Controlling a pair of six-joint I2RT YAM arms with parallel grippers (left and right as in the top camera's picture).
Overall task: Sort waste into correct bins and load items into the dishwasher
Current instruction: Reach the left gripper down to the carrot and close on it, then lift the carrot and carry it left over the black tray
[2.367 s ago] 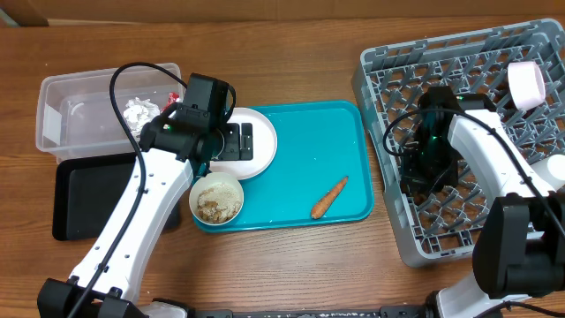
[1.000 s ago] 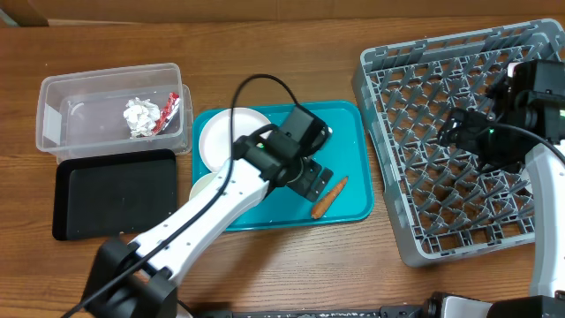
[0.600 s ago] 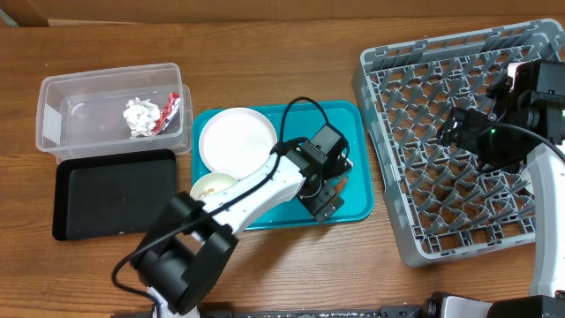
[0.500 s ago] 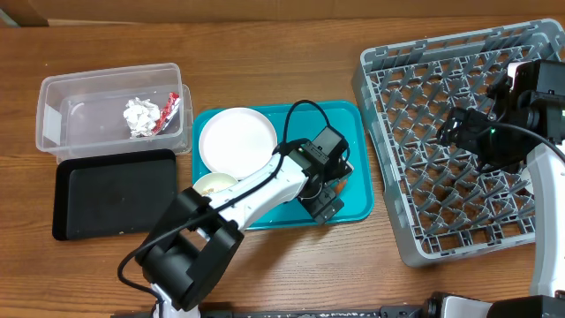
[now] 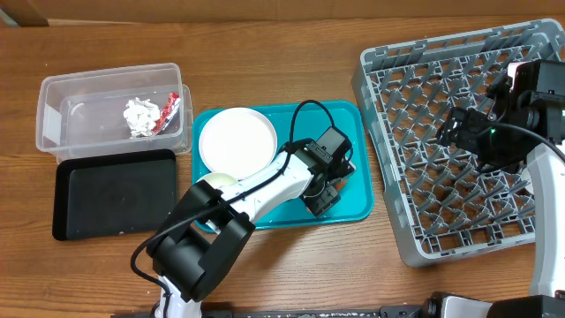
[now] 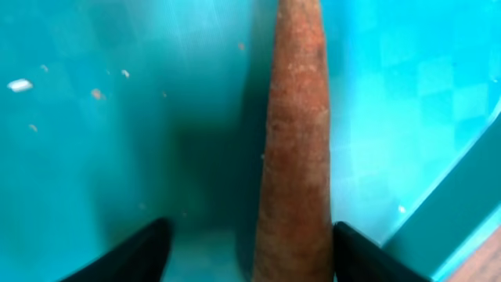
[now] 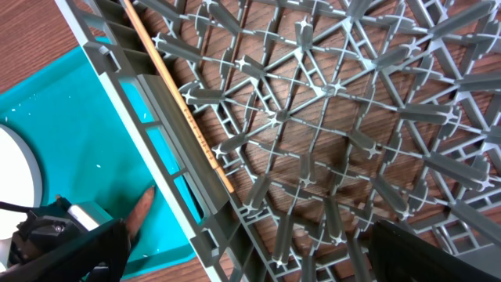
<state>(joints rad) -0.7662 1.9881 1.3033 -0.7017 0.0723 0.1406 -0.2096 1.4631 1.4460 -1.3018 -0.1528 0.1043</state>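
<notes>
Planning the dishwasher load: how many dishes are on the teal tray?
2: white plate at its far left; bowl just in front, partly hidden by the left arm.

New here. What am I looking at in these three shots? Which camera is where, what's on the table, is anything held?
It is a robot with a left arm and a right arm at a table. Each arm ends in a two-finger gripper. The wide shot comes from a fixed camera overhead. The other two come from a camera on each wrist, looking past its own fingers.

On the table are a teal tray with a plate, a bowl and a carrot, a clear bin holding scraps, a black tray and a dish rack.

The left gripper is open, straddling the carrot. The right gripper hangs open and empty over the rack, where a chopstick lies.
</notes>
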